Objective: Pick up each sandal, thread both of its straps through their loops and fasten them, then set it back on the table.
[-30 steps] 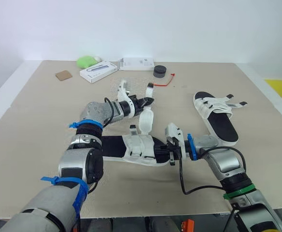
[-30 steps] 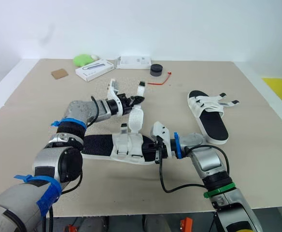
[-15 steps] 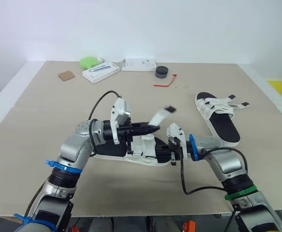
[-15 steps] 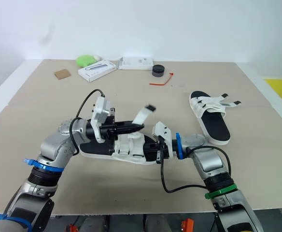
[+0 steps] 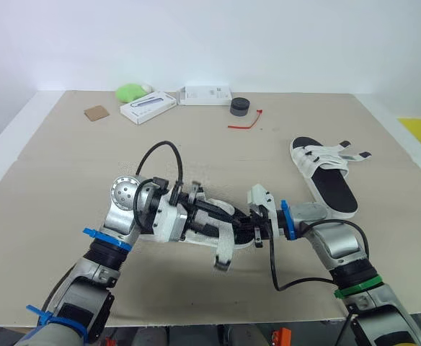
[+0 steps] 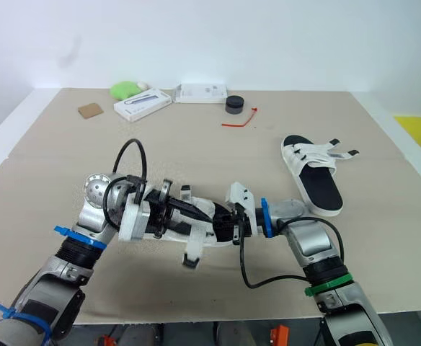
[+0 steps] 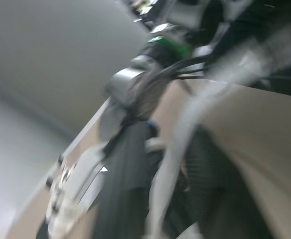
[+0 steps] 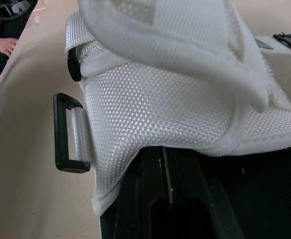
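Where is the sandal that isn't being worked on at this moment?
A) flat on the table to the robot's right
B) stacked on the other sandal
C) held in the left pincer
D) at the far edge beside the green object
A: the second sandal lies sole-down on the table, to the right of the near sandal and apart from it.

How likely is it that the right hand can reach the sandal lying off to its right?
Probably yes: bare table lies between the right hand and the far sandal, with nothing blocking. But it is busy at the near sandal's end.
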You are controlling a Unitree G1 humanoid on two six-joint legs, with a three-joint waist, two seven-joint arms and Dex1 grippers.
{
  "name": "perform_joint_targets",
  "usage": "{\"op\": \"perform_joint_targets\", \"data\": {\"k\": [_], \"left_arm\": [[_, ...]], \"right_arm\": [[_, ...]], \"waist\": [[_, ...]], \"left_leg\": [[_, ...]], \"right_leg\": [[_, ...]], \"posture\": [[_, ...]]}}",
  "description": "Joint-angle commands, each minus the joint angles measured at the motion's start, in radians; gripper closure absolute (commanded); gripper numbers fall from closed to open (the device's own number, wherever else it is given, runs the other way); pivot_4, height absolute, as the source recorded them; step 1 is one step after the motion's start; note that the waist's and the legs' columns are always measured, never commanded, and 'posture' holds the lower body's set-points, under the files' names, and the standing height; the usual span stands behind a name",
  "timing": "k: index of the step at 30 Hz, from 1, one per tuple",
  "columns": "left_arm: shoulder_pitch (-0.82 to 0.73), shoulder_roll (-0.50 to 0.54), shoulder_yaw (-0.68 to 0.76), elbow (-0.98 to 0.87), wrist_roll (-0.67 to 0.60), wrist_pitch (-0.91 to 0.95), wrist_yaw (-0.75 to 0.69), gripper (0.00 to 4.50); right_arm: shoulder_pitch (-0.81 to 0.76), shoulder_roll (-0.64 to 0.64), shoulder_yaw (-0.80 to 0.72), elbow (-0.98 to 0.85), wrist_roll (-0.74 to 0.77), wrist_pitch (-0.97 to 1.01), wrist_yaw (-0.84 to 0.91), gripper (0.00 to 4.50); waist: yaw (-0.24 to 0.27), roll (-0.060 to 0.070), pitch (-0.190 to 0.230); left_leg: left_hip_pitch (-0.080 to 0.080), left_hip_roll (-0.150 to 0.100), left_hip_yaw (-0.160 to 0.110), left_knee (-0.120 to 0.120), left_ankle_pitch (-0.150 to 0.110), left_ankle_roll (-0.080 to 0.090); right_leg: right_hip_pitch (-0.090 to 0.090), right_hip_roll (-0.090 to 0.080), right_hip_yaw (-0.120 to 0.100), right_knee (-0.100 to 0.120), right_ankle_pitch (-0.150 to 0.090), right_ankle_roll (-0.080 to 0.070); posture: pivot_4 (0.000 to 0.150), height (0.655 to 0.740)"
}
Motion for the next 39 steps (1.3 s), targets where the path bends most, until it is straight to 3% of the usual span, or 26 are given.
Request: {"op": "perform_joint_targets", "data": {"k": [1,4,8,13,17,20,28,39], "left_arm": [[-0.011,0.006,-0.001,-0.007,-0.027,-0.057,-0.007,1.65],[0.005,0.023,0.008,-0.039,-0.035,0.023,0.036,0.10],[0.063,0.136,0.032,-0.168,-0.069,0.341,0.124,0.10],[0.275,0.447,0.035,-0.403,-0.133,0.738,0.089,0.10],[0.378,0.582,0.062,-0.584,-0.361,1.254,0.268,0.10],[0.362,0.539,0.106,-0.615,-0.577,1.577,0.484,0.10],[0.264,0.333,0.184,-0.504,-0.924,2.029,0.930,0.10],[0.095,0.099,0.189,-0.307,-0.925,2.218,1.194,0.10]], "right_arm": [[0.043,-0.015,0.075,0.082,-0.072,0.044,-0.014,4.50],[0.040,-0.012,0.078,0.084,-0.072,0.043,-0.014,4.50],[0.036,-0.012,0.082,0.087,-0.069,0.042,-0.013,4.50],[0.033,-0.013,0.085,0.092,-0.066,0.042,-0.010,4.50],[0.033,-0.009,0.089,0.093,-0.064,0.044,-0.006,4.50],[0.031,-0.009,0.094,0.092,-0.064,0.047,-0.001,4.50],[0.031,-0.015,0.099,0.078,-0.062,0.059,0.007,4.50],[0.053,-0.023,0.078,0.052,-0.054,0.071,-0.014,4.50]], "waist": [[0.000,0.000,0.000],[0.000,0.000,0.000],[-0.004,0.001,0.000],[-0.004,0.003,-0.001],[-0.001,0.001,0.000],[0.001,0.000,0.000],[-0.001,-0.001,-0.001],[0.000,-0.001,-0.002]], "left_leg": [[0.000,0.000,0.000,0.000,0.000,0.000],[0.000,0.000,0.000,0.001,0.000,0.000],[0.000,0.001,-0.001,0.001,0.000,0.001],[0.001,0.005,-0.001,0.000,-0.001,0.002],[0.002,0.008,0.000,-0.001,-0.002,0.002],[0.005,0.009,0.000,0.000,-0.002,0.001],[0.005,0.008,-0.001,0.000,-0.003,0.001],[0.005,0.007,-0.003,0.001,-0.004,0.002]], "right_leg": [[0.000,0.000,0.000,0.000,0.000,0.000],[0.001,0.000,0.000,0.000,0.000,0.000],[0.000,0.001,0.000,0.001,0.000,0.000],[0.000,0.004,0.000,0.003,-0.002,-0.002],[-0.001,0.004,-0.001,0.003,-0.003,-0.005],[-0.002,0.003,-0.004,0.003,-0.004,-0.005],[-0.001,0.005,-0.005,0.003,-0.006,-0.005],[0.004,0.007,-0.004,0.004,-0.006,-0.005]], "posture": [[0.150,0.7400],[0.150,0.7400],[0.150,0.7400],[0.150,0.7400],[0.150,0.7400],[0.150,0.7400],[0.150,0.7400],[0.150,0.7400]]}}
